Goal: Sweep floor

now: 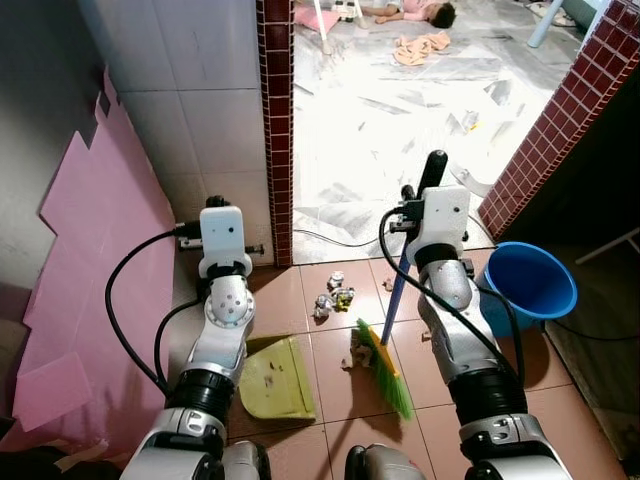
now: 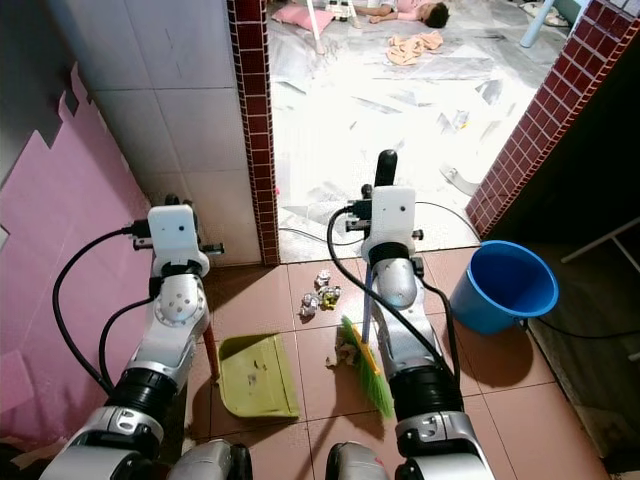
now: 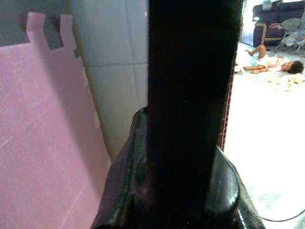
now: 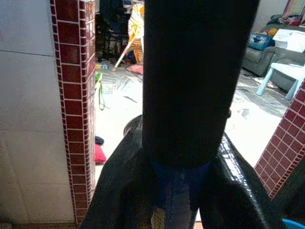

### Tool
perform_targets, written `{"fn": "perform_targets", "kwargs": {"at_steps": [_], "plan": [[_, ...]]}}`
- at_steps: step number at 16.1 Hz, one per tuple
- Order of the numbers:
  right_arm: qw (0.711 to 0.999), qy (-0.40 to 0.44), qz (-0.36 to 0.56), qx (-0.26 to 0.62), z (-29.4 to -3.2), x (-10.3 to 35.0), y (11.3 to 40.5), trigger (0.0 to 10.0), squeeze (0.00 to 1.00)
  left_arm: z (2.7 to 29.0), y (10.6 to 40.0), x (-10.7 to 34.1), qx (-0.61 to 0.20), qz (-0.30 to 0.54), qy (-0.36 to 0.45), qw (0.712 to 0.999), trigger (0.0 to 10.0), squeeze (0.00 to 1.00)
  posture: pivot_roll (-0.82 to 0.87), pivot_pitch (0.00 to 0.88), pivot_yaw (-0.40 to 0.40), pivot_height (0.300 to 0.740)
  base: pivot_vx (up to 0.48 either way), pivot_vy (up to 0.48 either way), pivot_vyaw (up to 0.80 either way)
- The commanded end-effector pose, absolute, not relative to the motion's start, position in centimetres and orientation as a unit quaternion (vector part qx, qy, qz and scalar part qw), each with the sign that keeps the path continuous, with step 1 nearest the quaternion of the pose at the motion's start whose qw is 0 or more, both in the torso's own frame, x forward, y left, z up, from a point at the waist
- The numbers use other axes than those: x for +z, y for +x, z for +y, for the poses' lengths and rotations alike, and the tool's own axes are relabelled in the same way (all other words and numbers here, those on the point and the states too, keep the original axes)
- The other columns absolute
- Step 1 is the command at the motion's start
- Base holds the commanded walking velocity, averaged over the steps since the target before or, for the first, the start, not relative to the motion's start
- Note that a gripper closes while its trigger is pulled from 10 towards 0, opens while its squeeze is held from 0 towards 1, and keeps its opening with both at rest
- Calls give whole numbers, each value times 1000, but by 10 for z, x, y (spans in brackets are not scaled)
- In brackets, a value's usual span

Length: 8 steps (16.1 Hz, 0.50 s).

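While I look down through the head camera, the right gripper (image 4: 176, 191) has its fingers (image 4: 238, 191) closed around the broom (image 1: 384, 366) handle, and the green bristles rest on the floor (image 1: 350, 400) at 6 o'clock of the small litter pile (image 1: 333, 294). The left gripper (image 3: 181, 191) is closed on the dark handle of the yellow-green dustpan (image 1: 274, 378), which lies flat at 9 o'clock of the bristles. A blue bucket (image 1: 528, 282) stands at 3 o'clock of the broom. Pink foam mats (image 1: 90, 290) lean on the wall.
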State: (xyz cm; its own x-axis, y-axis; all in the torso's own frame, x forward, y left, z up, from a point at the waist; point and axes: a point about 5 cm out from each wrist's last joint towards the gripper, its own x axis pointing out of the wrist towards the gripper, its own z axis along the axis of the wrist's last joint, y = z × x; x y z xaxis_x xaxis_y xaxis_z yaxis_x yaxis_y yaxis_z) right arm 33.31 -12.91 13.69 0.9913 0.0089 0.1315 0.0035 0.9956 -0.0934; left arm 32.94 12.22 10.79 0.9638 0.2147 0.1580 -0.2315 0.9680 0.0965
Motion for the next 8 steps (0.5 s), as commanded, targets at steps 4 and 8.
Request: {"fn": "perform_targets", "kwargs": {"at_steps": [4, 8], "plan": [[995, -46, -93, 2, -130, 147, 334, 10000, 0, 120, 336, 120, 107, -109, 69, 986, 10000, 0, 2, 80, -3, 740, 0, -296, 0], [993, -50, -103, 18, -125, 149, 333, 10000, 0, 122, 337, 119, 108, -113, 71, 985, 10000, 0, 4, 77, -7, 740, 0, -325, 0]]}}
